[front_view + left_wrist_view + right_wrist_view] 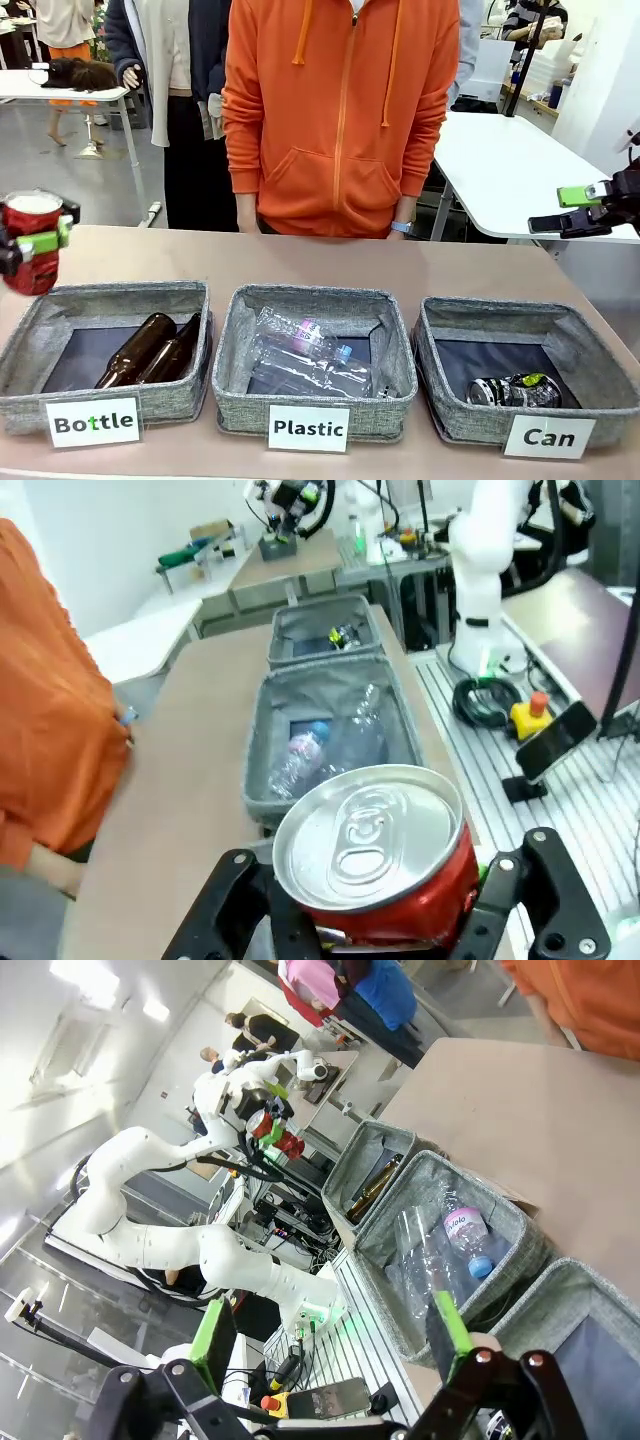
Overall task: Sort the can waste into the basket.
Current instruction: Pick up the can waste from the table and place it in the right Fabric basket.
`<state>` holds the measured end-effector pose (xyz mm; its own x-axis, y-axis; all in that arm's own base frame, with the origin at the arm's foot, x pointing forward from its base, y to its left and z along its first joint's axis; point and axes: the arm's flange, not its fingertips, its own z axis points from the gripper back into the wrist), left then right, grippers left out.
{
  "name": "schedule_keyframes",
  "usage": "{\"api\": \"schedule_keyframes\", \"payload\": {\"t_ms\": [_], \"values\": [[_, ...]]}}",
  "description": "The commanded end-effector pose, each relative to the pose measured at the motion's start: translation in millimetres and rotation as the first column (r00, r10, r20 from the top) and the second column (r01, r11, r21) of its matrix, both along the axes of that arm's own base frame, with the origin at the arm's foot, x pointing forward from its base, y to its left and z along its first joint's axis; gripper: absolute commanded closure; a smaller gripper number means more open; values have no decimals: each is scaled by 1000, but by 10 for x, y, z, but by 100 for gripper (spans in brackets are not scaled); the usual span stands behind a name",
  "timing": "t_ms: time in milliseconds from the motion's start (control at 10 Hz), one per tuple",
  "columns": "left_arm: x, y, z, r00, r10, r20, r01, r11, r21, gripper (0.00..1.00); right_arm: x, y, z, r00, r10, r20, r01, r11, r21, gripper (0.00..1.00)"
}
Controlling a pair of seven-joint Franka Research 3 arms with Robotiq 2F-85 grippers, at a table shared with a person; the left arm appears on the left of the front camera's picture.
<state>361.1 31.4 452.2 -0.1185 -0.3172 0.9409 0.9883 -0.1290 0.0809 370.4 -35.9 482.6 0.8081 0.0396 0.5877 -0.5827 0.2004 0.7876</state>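
At the left edge of the front view, the left gripper [35, 243] is clamped on the red can [32, 245], held in the air above the table [300, 262]. Three bins fill the lower frame: the "Bottle" bin [105, 352] with brown bottles [150, 348], the "Plastic" bin [315, 362] with clear bottles [305, 352], and the "Can" basket [525, 370] at lower right, holding the dark crushed can [515, 390]. The right gripper [578, 208] hangs with jaws apart at the right edge. A person in orange [340, 110] stands behind.
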Motion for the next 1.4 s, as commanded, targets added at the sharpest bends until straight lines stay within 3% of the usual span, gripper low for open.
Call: {"api": "schedule_keyframes", "payload": {"t_ms": [0, 100, 500, 700, 900, 1100, 1200, 1300], "values": [[-48, -109, -156, 991, 115, 66, -116, 993, 5, 100, -6, -22, 12, 1000, 13, 18, -13, 1000, -4, 0], [0, 0, 0, 1000, 0, 0, 0, 1000, 0, 100, -6, -22, 12, 1000, 13, 18, -13, 1000, -4, 0], [-46, -31, -60, 1000, 21, 17, -21, 1000, 12, 100, 0, 0, 0, 1000, 0, 0, 0, 1000, 0, 0], [-362, -1262, 236, 987, -88, 134, 82, 995, 51, 100, -230, -98, 128, 987, -156, -31, 147, 968, -205, 0], [-436, -2281, 572, 937, -227, 266, 218, 974, 64, 100, -785, -610, 229, 953, -295, -68, 264, 921, -285, 0], [-539, -3393, 837, 869, -288, 402, 276, 957, 91, 100, -1547, -1084, 148, 923, -377, -77, 337, 889, -310, 0], [-504, -3911, 846, 841, -334, 426, 328, 940, 90, 100, -1872, -1209, 63, 914, -401, -59, 368, 881, -298, 0], [-398, -4399, 762, 835, -331, 439, 316, 942, 111, 100, -2120, -1298, -65, 912, -407, -40, 384, 886, -260, 0]]}}
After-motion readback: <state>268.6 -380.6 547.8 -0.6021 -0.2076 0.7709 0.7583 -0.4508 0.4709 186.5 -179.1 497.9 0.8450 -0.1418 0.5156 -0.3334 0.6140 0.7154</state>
